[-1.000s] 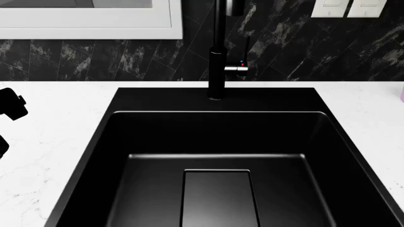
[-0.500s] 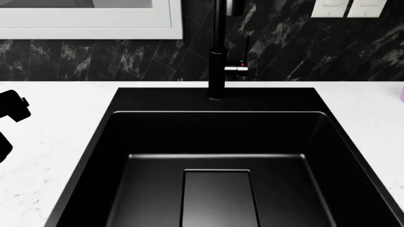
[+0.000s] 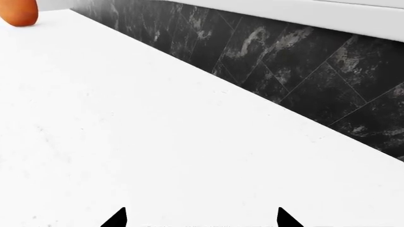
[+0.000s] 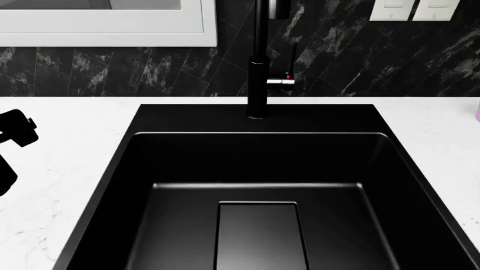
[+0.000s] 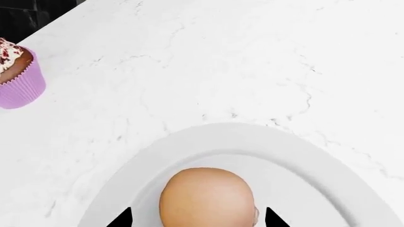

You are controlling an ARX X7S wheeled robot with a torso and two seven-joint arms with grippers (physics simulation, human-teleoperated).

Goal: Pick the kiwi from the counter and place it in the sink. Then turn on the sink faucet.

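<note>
The kiwi (image 5: 205, 198), tan-orange and smooth, lies on a round white plate (image 5: 284, 146) on the white counter (image 5: 252, 56). My right gripper (image 5: 197, 218) is open, one black fingertip on either side of the kiwi with a gap to each. The black sink (image 4: 259, 185) with its flat drain plate fills the middle of the head view. The sink faucet (image 4: 257, 84) stands behind it with its chrome lever (image 4: 282, 81). My left gripper (image 3: 202, 220) is open above bare counter (image 3: 158, 132) with nothing between its fingers. The kiwi and right gripper are outside the head view.
A pink-wrapped cupcake (image 5: 16, 78) stands on the counter beyond the plate; a sliver of pink (image 4: 477, 111) shows at the head view's right edge. An orange object (image 3: 19, 12) sits far along the counter by the dark backsplash (image 3: 303, 66). Part of my left arm (image 4: 15, 132) hangs left of the sink.
In the head view my left arm has drifted slightly down and to the right. The sink and faucet look the same.
</note>
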